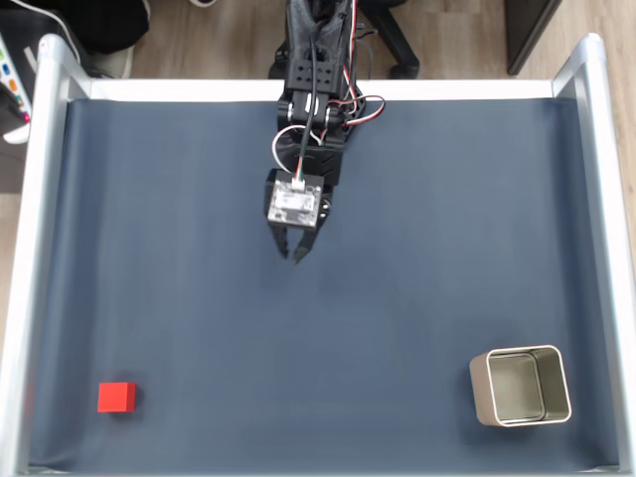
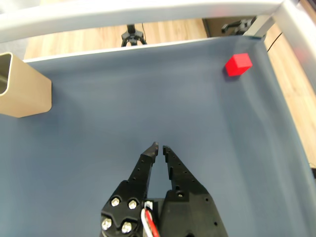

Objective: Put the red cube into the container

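Observation:
The red cube (image 1: 116,397) lies on the dark blue mat near the front left corner in the fixed view; in the wrist view the cube (image 2: 238,64) sits far off at the upper right. The container (image 1: 520,386), a pale metal tin with an empty grey inside, stands near the front right corner; one beige corner of the container (image 2: 23,87) enters the wrist view at the left edge. My gripper (image 1: 294,254) hangs over the mat's upper middle, far from both. Seen from the wrist, the gripper (image 2: 160,146) has its black fingertips nearly touching, with nothing between them.
A silver metal frame (image 1: 28,248) borders the mat on the left, back and right. The arm's base and cables (image 1: 318,79) stand at the back middle. Wooden floor and a small tripod (image 2: 132,34) lie beyond the frame.

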